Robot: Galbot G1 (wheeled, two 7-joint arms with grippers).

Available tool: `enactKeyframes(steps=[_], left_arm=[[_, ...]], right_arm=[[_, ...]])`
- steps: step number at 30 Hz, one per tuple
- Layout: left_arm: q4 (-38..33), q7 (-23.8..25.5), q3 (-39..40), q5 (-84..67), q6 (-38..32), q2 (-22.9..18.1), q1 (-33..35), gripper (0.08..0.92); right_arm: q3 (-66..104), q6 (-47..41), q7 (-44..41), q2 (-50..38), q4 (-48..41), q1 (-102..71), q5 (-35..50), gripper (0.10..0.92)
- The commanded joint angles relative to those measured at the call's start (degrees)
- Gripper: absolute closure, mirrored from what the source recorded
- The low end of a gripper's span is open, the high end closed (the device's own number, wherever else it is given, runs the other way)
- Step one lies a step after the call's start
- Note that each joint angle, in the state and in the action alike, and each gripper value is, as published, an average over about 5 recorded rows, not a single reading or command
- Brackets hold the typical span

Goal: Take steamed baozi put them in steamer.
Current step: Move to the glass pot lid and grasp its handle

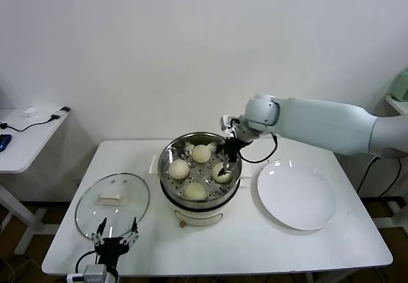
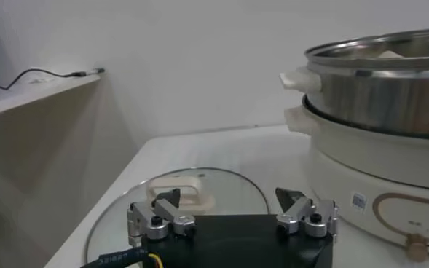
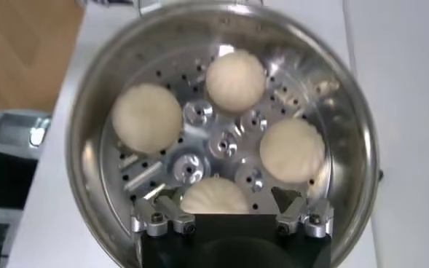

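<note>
The table [image 1: 255, 245] carries the steamer [image 1: 167, 163], which holds four baozi [image 1: 179, 168]. The right pincer [image 1: 222, 164] hangs inside it, fingers apart, one bao [image 3: 214, 196] between and just beneath them. The left pincer [image 1: 116, 234] idles open beside the lid [image 1: 89, 206].

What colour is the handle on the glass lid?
White, or slightly cream. The handle of the glass lid shows best in the left wrist view.

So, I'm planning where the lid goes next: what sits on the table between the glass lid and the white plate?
The steamer, with four baozi on its perforated tray, stands between the glass lid and the plate, as the head view shows.
</note>
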Motion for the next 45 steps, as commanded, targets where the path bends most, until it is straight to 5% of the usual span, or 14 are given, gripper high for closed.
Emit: enactKeyframes(steps=[1, 8, 15, 22, 30, 45], left_arm=[[-0.15, -0.08, 0.08, -0.09, 0.15, 0.22, -0.01, 0.177], [-0.72, -1.23, 1.15, -7.05, -3.96, 1.08, -0.47, 0.177], [-0.29, -3.44, 0.76, -8.75, -8.01, 1.72, -2.39, 0.177], [1.55, -3.67, -0.03, -7.94, -10.20, 2.78, -4.09, 0.177], [3.18, -4.92, -0.89, -5.93, -11.89, 3.75, -4.29, 0.177], [4.91, -10.65, -0.59, 8.92, -13.26, 6.05, -4.24, 0.177]], right_arm=[[10.01, 5.79, 3.07, -6.18, -0.57, -2.58, 6.28, 0.203], [40.27, 13.44, 32.02, -14.15, 2.60, -27.25, 3.49, 0.203], [66.93, 22.55, 48.70, -18.12, 6.47, -50.77, -7.14, 0.203], [90.69, 27.55, 54.27, -17.30, 12.38, -74.36, -14.75, 0.203], [114.34, 32.51, 55.25, -6.47, 19.00, -101.60, -18.00, 0.203], [122.26, 36.61, 51.24, 10.95, 23.86, -121.72, -15.61, 0.203]])
